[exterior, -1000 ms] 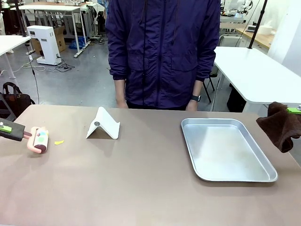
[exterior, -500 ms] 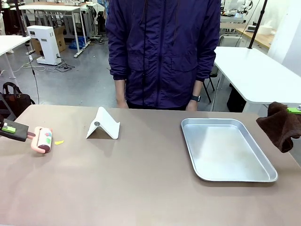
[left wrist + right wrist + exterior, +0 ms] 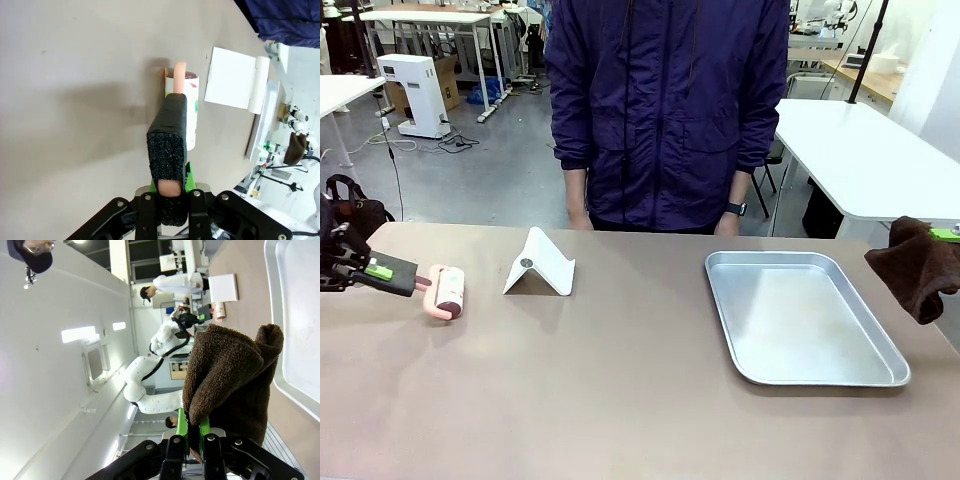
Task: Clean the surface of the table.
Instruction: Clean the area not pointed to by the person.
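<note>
The brownish-taupe table [image 3: 620,400] has a pink lint roller [image 3: 447,291] lying on it at the left. My left gripper [image 3: 380,270] is shut on the roller's black foam-wrapped handle [image 3: 170,135]. In the left wrist view the roller's drum [image 3: 189,107] rests on the tabletop [image 3: 75,100], straight ahead of the left gripper [image 3: 170,192]. At the right edge my right gripper [image 3: 945,236] is shut on a dark brown cloth [image 3: 917,265], held off the table. In the right wrist view the cloth [image 3: 230,375] hangs bunched from the right gripper [image 3: 192,432].
A shiny metal tray [image 3: 820,380] lies at the right of the table. A white folded stand [image 3: 540,263] sits just right of the roller. A person [image 3: 665,110] in a dark blue jacket stands at the far edge, hands down. A white table [image 3: 860,150] stands behind, to the right.
My left gripper has pushed the roller rightward along the table. The small yellow scrap that lay beside the roller no longer shows. The right arm has not moved.
</note>
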Available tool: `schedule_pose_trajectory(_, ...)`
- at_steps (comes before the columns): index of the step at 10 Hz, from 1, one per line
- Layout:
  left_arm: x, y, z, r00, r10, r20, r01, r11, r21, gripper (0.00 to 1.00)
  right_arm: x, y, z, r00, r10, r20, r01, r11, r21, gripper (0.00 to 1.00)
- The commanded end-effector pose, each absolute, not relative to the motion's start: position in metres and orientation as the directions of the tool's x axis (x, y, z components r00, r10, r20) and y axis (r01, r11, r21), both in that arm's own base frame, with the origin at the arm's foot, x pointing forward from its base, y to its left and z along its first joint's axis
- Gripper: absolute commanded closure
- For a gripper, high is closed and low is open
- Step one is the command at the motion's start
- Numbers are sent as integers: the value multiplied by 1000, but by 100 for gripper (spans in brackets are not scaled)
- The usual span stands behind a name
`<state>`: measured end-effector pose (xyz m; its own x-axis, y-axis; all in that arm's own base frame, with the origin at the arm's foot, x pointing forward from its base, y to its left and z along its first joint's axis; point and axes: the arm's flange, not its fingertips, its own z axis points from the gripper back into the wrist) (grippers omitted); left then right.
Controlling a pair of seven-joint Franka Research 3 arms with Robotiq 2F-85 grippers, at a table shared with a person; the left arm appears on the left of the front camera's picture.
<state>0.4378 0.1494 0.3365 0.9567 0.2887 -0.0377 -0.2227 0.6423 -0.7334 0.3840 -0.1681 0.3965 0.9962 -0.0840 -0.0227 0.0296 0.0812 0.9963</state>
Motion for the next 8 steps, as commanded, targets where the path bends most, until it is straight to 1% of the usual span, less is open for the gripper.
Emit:
schedule_pose_trajectory(1,455,140,314,963,245,-114,-255,688,-680,80,385,-166,401,996,-83,-21,27,76,997,90)
schedule_pose_trajectory(3,463,127,312,970,213,-117,-236,701,-673,80,385,-166,401,996,-83,-21,27,76,997,90)
schedule_pose_trajectory(5,467,118,324,983,166,-77,-168,657,-735,80,385,-166,401,996,-83,-21,27,76,997,90)
schedule_pose_trajectory(6,465,118,338,988,148,-38,-122,620,-775,80,385,-166,401,996,-83,-21,27,76,997,90)
schedule_pose_trajectory(8,447,126,375,987,144,77,-12,535,-845,80,385,-166,401,996,-83,-21,27,76,997,90)
